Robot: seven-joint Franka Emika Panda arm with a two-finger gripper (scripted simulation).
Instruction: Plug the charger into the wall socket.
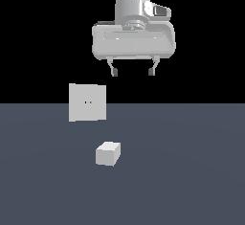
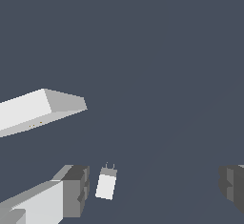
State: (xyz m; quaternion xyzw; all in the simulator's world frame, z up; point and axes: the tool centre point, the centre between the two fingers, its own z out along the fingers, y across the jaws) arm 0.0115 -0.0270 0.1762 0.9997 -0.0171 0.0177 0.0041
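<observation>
The charger [image 1: 108,153] is a small white cube lying on the grey floor, nearer the camera than the wall socket [image 1: 87,102]. That socket is a flat upright white panel with two tiny dots at its centre, standing to the exterior view's left. My gripper [image 1: 133,71] hangs high above both, open, with nothing between its fingers. In the wrist view the charger [image 2: 106,183] shows small with two thin prongs, close to one finger [image 2: 75,188], and the wall socket [image 2: 38,109] appears as a long white slab seen edge-on.
A flat dark grey floor [image 1: 191,171] spreads under everything, with a black background behind. No other objects show.
</observation>
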